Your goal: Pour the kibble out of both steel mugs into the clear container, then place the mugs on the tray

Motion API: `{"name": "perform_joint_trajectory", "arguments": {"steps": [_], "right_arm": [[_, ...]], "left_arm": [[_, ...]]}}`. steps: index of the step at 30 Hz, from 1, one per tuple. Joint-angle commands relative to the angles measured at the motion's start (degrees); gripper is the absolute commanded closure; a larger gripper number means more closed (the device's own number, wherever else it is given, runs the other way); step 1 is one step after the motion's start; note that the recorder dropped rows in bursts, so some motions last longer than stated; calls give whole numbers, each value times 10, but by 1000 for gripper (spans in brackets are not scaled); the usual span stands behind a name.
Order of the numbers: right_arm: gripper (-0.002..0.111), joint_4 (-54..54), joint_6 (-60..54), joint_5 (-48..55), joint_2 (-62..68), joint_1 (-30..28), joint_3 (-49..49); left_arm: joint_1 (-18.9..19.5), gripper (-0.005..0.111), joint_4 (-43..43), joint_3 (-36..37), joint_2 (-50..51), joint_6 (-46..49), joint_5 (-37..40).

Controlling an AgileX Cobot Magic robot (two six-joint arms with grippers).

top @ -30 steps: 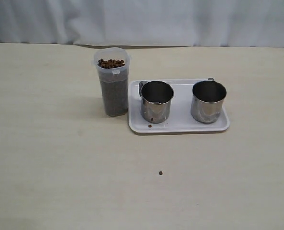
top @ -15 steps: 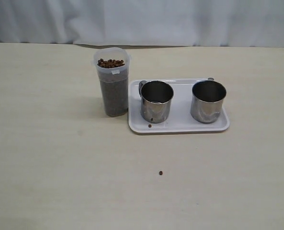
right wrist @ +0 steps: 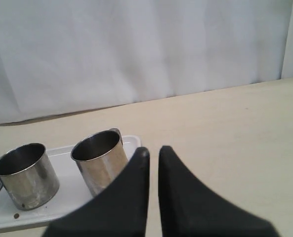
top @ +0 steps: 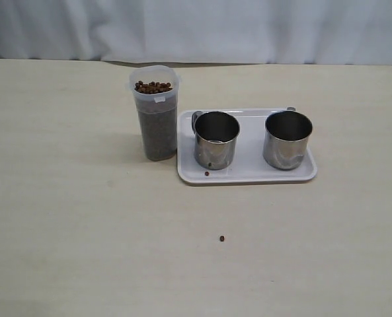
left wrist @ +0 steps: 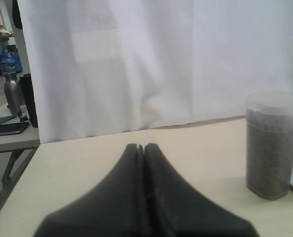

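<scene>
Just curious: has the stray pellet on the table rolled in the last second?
No. The stray pellet lies just as far from the tray as before.

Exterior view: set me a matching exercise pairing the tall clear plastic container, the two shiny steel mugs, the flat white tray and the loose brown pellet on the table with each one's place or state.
Things
1. tall translucent plastic container
2. two shiny cylindrical steel mugs
3. flat white rectangular tray
4. lone dark-brown pellet

Places or states
A. lies on the bare table, nearer the camera than the tray
B. filled almost to the mouth with kibble
C. stand upright, side by side, on the tray
D. carries one stray pellet near its front edge

Pairs: 1-B, 2-C, 3-D, 4-A
</scene>
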Motion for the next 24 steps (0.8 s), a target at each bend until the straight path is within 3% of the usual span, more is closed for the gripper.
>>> {"name": "perform_joint_trajectory", "arguments": {"steps": [1, 12, 14, 18, 24], "right_arm": [[103, 19, 0, 0, -2, -4, 1], [103, 89, 0, 0, -2, -4, 1], [103, 88, -29, 0, -2, -4, 1], [103, 99, -202, 29, -2, -4, 1], [103, 106, -217, 33, -2, -4, 1]], "left_arm": [[-5, 107, -1, 1, -2, 1, 0], [-5, 107, -1, 1, -2, 1, 0], [-5, 107, -1, 1, -2, 1, 0], [-5, 107, -1, 1, -2, 1, 0], [-5, 107, -1, 1, -2, 1, 0]]}}
